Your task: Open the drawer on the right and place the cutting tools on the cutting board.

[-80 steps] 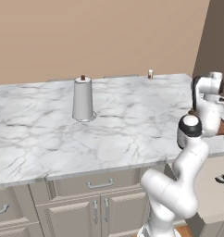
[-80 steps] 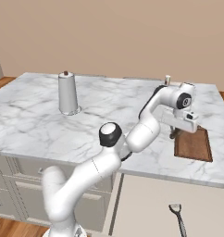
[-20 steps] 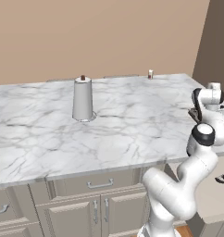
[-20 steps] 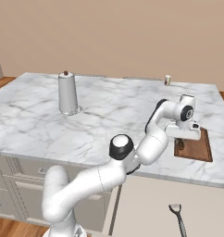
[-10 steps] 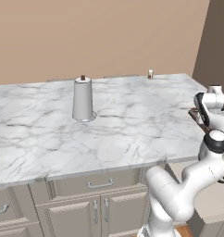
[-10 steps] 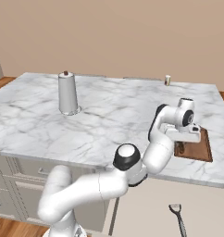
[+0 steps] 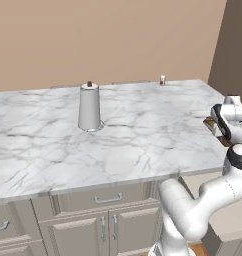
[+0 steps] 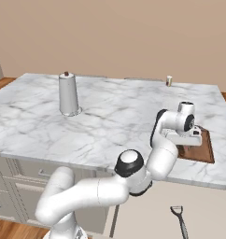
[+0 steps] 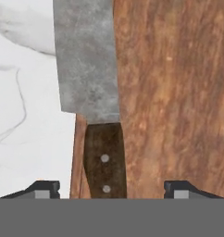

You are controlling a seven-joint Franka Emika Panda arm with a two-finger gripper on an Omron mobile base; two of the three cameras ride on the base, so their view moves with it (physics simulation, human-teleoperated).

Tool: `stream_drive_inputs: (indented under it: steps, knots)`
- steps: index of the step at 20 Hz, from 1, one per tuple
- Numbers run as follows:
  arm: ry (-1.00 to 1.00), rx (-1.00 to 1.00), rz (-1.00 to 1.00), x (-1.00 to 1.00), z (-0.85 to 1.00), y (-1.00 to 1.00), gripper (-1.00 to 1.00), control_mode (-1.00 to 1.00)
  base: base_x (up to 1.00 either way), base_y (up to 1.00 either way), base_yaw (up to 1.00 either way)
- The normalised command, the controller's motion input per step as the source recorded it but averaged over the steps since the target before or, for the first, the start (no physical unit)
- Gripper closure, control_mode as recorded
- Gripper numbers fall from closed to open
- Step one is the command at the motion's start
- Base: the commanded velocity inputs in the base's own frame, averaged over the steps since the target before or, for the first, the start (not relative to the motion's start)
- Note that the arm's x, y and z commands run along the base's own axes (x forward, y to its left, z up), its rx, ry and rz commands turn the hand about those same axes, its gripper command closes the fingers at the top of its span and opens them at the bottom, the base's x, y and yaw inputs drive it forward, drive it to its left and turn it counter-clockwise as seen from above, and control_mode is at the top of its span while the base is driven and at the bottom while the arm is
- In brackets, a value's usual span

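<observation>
Reddish-brown wood of the cutting board (image 9: 178, 92) takes up the right side of the hand view, with white marble table (image 9: 21, 115) on the left. A knife (image 9: 93, 102) with a broad grey blade and a dark riveted handle lies along the board's left edge, its blade reaching partly out over the marble. The gripper (image 9: 111, 187) sits at the bottom of this frame directly over the handle, jaws spread wide, a dark fingertip (image 9: 42, 187) well off to either side of the handle and touching nothing.

In the right base view the gripper (image 8: 192, 137) hangs just above the cutting board (image 8: 203, 149) at the right edge of the table (image 8: 110, 116). Below, in the lower right, the drawer (image 8: 147, 210) stands pulled open, its pale floor carrying a slim dark tool (image 8: 179, 219) with a looped head.

The step in hand looks like the grasp of the knife on the board. The next move probably calls for closing the jaws on the handle, then lifting the knife. A paper towel roll on a holder stands far off at the upper left.
</observation>
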Motion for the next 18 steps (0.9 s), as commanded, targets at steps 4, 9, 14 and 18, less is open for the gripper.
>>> stream_drive_inputs:
  steps: [4, 9, 14, 18]
  knots:
    - [0.0, 0.0, 0.0, 0.0, 0.04, -0.11, -1.0, -1.0, 0.0, 0.0, 0.0]
    - [-0.06, 0.07, 0.0, -0.02, 0.45, -0.03, -1.0, -1.0, 0.0, 0.0, 0.0]
    - [-0.08, 0.14, 0.0, -0.32, 0.69, -0.08, -1.0, -1.0, 0.0, 0.0, 0.0]
    - [0.0, 0.06, 0.0, -0.82, 0.05, -0.31, -1.0, -1.0, 0.0, 0.0, 0.0]
